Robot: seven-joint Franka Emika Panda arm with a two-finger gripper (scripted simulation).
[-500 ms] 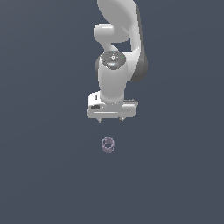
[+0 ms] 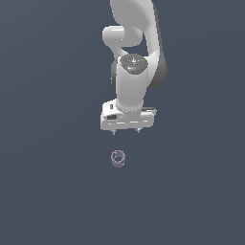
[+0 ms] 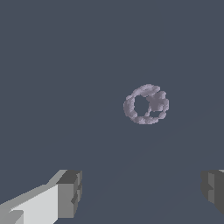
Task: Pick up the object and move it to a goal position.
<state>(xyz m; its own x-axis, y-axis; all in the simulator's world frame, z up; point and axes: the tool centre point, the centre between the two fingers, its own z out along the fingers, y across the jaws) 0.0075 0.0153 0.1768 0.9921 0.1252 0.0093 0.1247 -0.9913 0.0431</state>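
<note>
The object [image 2: 117, 159] is a small dull purple-grey lumpy ring lying on the dark grey floor. In the exterior view it lies below the white gripper [image 2: 126, 131], apart from it, with a clear gap between the two. The gripper points down and its jaws stand wide apart with nothing between them. In the wrist view the object [image 3: 146, 104] shows as a bumpy ring ahead of the two grey fingertips [image 3: 70, 192], outside the gap between them. The gripper [image 3: 140, 190] is open and empty.
The white arm [image 2: 136, 57] rises above the gripper toward the top of the exterior view. The plain dark grey floor [image 2: 48, 191] spreads all around.
The gripper has shifted a little to the right and stays open. The object has not moved.
</note>
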